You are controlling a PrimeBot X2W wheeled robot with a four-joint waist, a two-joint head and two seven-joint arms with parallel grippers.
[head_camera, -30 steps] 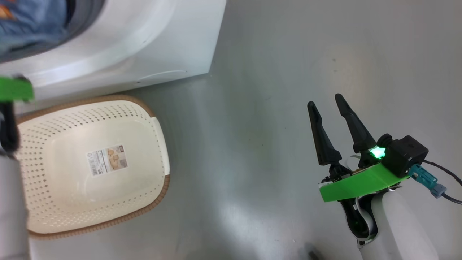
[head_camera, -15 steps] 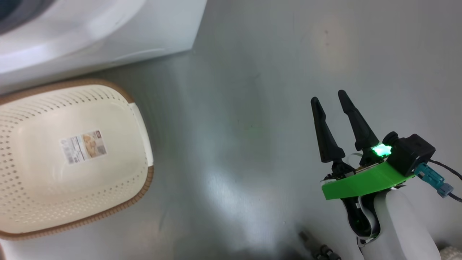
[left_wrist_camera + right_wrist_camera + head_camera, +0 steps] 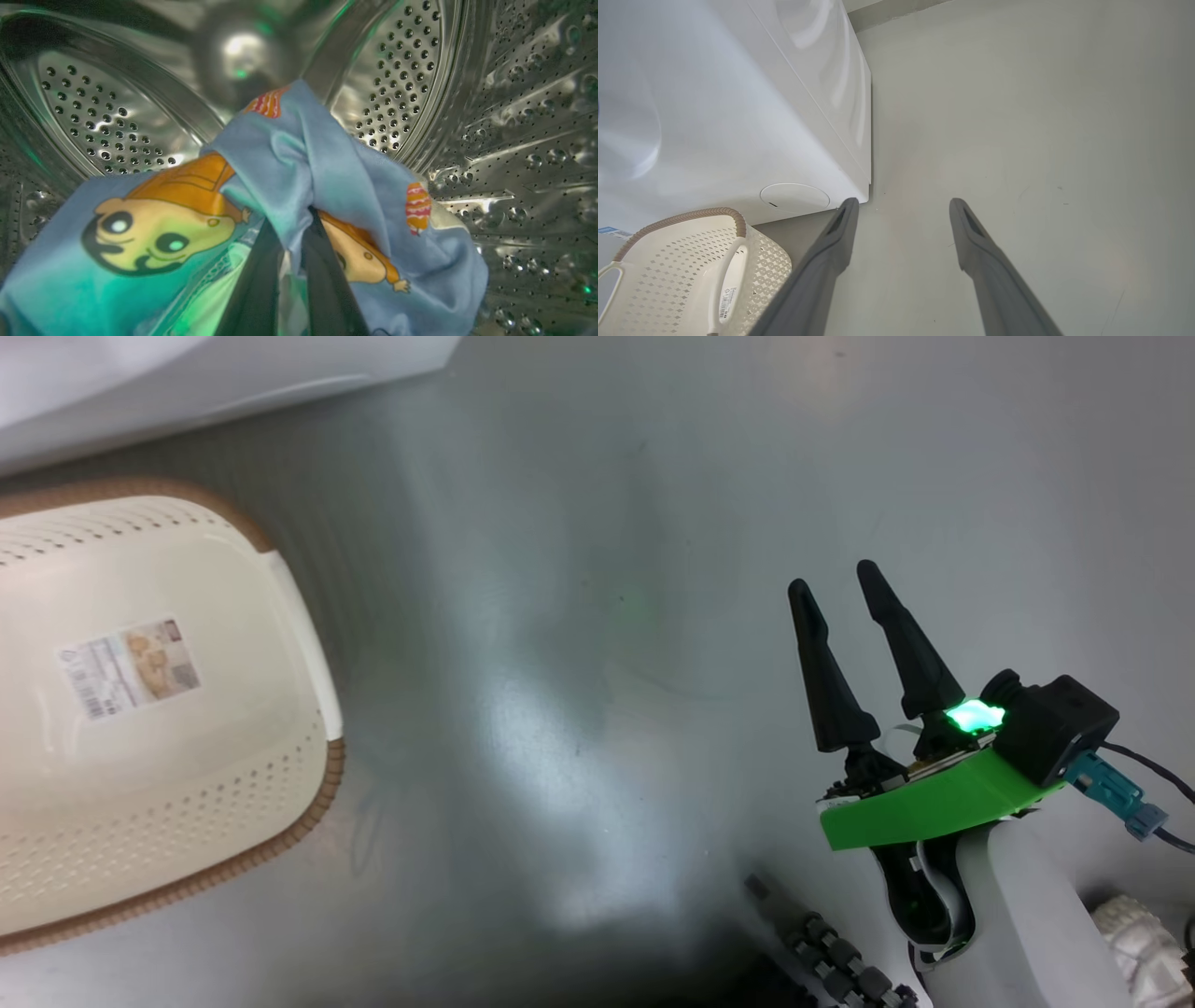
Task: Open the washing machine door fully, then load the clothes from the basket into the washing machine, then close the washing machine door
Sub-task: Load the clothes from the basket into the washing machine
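Observation:
In the left wrist view my left gripper (image 3: 293,233) is deep inside the washing machine's steel perforated drum (image 3: 411,70). It is shut on a fold of the clothes (image 3: 299,158), light blue fabric with orange cartoon faces, which drapes over both fingers. The cream basket (image 3: 140,709) with a brown rim sits empty on the floor at the head view's left, its label sticker showing. It stands just in front of the white washing machine (image 3: 187,373). My right gripper (image 3: 833,581) hovers open above bare floor, right of the basket. The washing machine door is out of view.
Grey floor (image 3: 597,616) stretches between the basket and my right arm. The machine's front corner and round lower cap (image 3: 795,198) lie close to the left of the right gripper (image 3: 903,205). A dark ribbed part (image 3: 826,957) lies at the head view's bottom.
The head camera has swung, so the basket and machine slid up and left in the picture, and the left arm's green mount passed out of it. The right gripper stays open.

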